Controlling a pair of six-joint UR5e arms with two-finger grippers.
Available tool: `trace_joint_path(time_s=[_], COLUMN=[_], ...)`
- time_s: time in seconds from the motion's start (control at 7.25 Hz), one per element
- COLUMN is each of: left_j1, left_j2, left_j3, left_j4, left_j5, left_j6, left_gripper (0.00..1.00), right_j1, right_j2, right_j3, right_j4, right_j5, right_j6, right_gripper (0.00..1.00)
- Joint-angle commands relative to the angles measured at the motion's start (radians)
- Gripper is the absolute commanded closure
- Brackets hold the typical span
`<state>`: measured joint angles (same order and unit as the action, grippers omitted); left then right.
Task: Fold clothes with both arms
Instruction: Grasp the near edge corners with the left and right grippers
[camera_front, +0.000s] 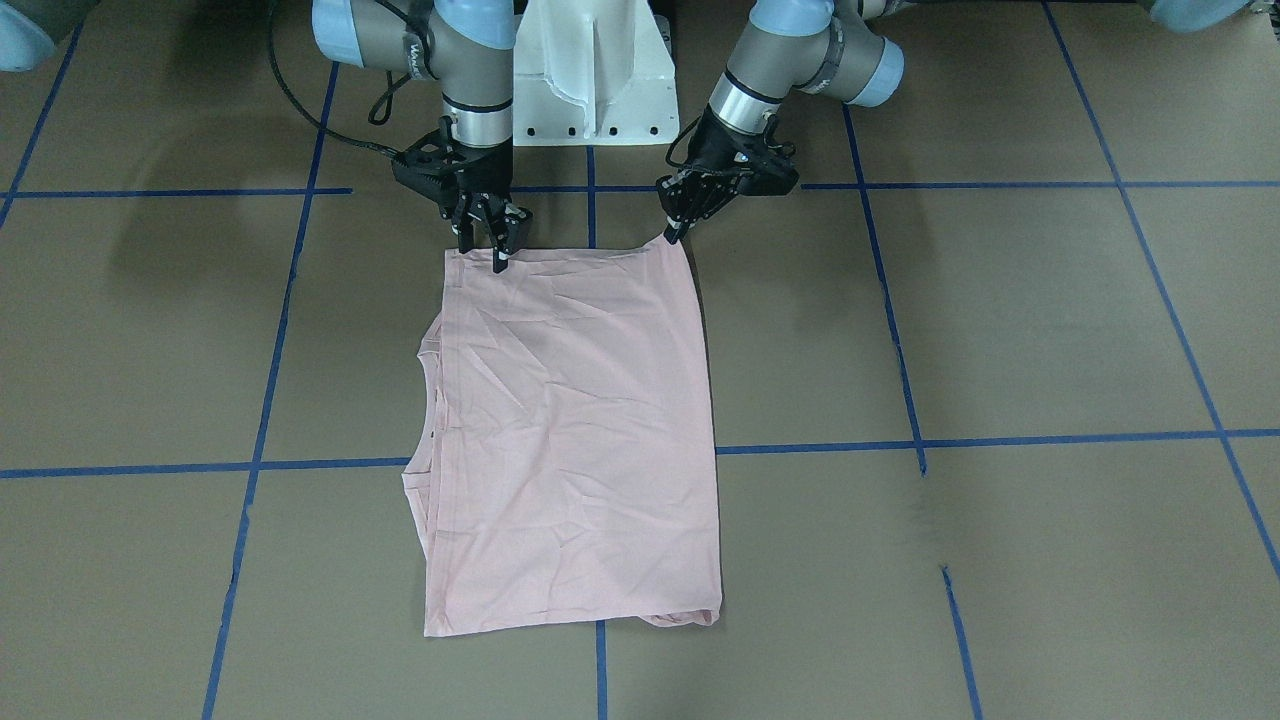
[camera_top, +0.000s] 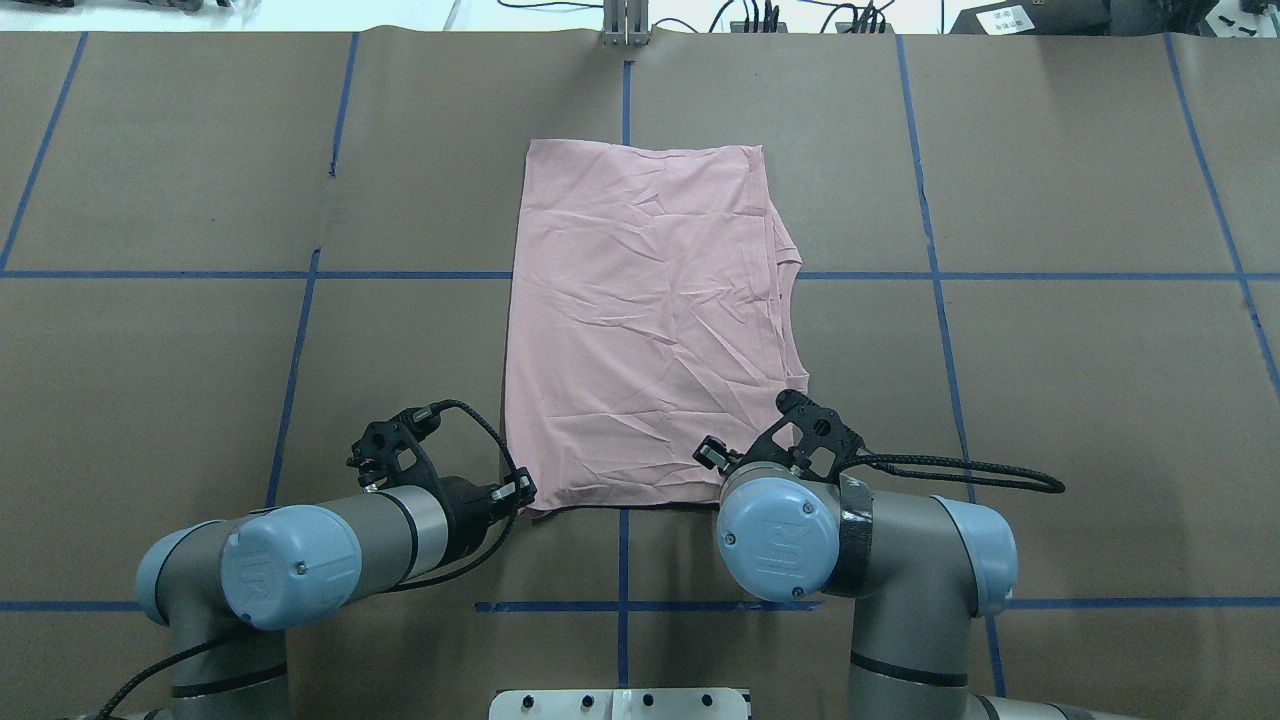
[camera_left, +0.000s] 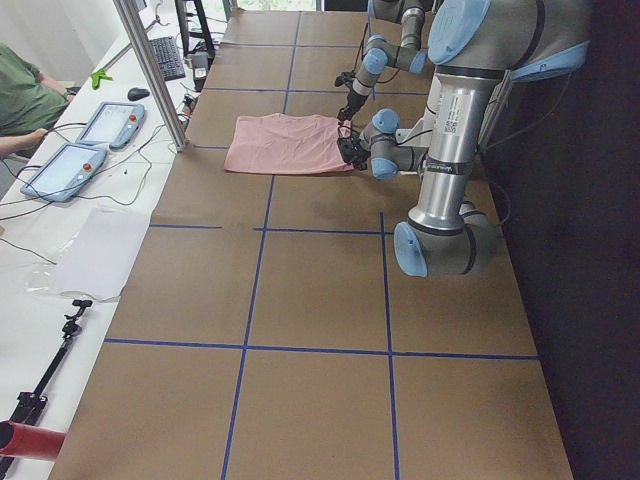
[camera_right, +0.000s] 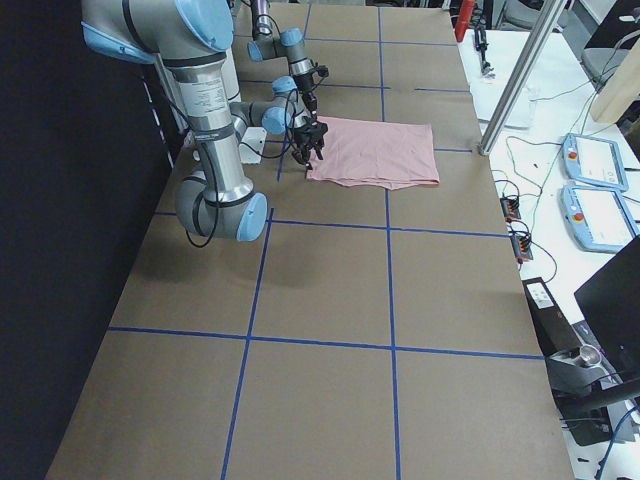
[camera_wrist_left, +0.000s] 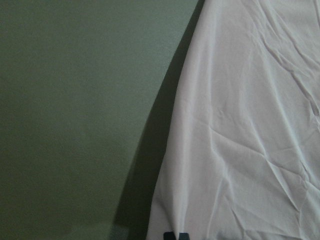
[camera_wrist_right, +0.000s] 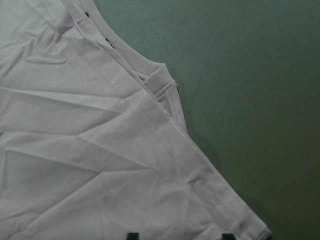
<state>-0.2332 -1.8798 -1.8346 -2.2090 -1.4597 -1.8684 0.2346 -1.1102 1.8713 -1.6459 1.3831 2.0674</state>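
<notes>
The pale pink T-shirt (camera_front: 570, 420) lies folded into a flat rectangle on the brown table, print hidden, neckline toward the robot's right (camera_top: 790, 265). My left gripper (camera_front: 672, 236) is at the shirt's near-left corner. In the left wrist view (camera_wrist_left: 176, 235) its tips are together on the cloth edge, and the corner is pulled up to a point. My right gripper (camera_front: 484, 252) is at the near-right corner. In the right wrist view (camera_wrist_right: 179, 235) its tips stand wide apart over the hem (camera_wrist_right: 200, 180), so it is open. In the overhead view the wrist hides its fingertips.
The white pedestal (camera_front: 595, 80) stands between the arm bases, just behind the shirt's near edge. Blue tape lines (camera_top: 150, 275) grid the table. An operators' desk with tablets (camera_left: 85, 140) and a metal post (camera_left: 150, 70) lie beyond the far edge.
</notes>
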Motion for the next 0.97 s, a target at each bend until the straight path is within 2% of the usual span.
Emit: trace_joint_path(time_s=[0.0, 0.28, 0.83], left_j1=[0.0, 0.0, 0.0], left_j2=[0.001, 0.001, 0.002], left_j3=[-0.003, -0.006, -0.006], left_j4=[0.0, 0.0, 0.0], left_j5=[0.001, 0.002, 0.002], left_j6=[-0.002, -0.003, -0.003], left_gripper=[1.0, 1.0, 1.0], right_j1=[0.018, 0.025, 0.023], right_j2=[0.006, 0.026, 0.029], right_j3=[-0.004, -0.044, -0.055], right_j4=[-0.012, -0.012, -0.014], right_j5=[0.013, 0.039, 0.048], right_j6=[-0.073, -0.093, -0.102], right_gripper=[0.37, 0.37, 0.36])
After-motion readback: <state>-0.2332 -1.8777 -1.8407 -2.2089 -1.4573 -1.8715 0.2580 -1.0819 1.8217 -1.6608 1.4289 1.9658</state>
